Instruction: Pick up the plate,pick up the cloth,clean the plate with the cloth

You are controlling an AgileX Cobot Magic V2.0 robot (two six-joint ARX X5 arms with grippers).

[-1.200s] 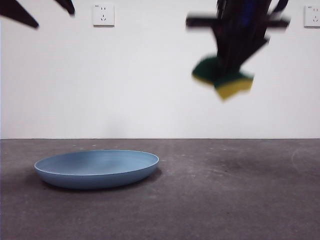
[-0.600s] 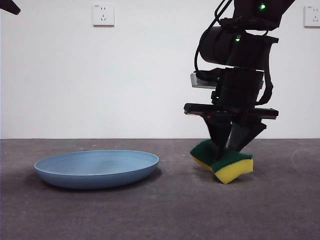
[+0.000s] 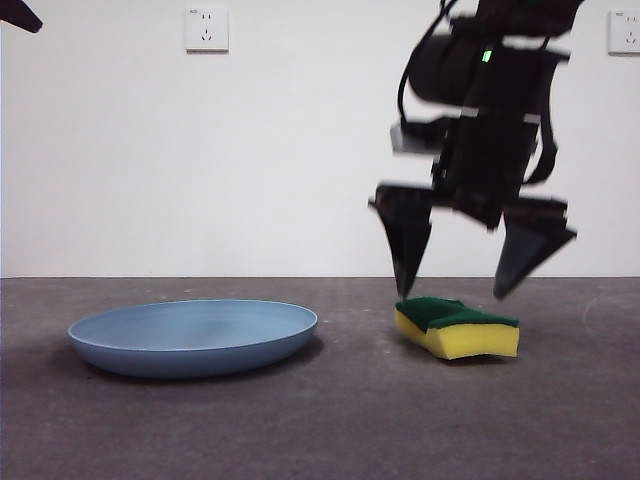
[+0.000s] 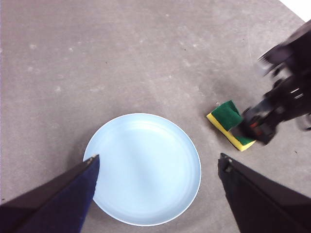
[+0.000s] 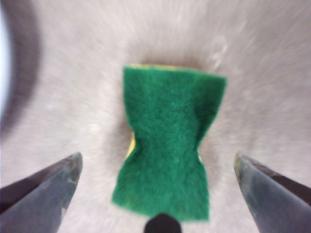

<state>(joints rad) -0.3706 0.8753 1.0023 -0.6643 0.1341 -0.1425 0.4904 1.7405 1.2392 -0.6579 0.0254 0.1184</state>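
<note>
Even, soft light; right tool (image 3: 458, 285) motion-blurred, right wrist view perhaps smeared throughout.

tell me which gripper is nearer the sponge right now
Right. The right gripper hangs open just above the sponge; the left gripper is high over the plate.

I can read no text, label, brand or number on anything before me, not even on the wall sockets (image 3: 206, 30).

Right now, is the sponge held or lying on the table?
Lying flat on the table, green side up. The right tool hangs above the sponge, jaws open and apart from it.
</note>
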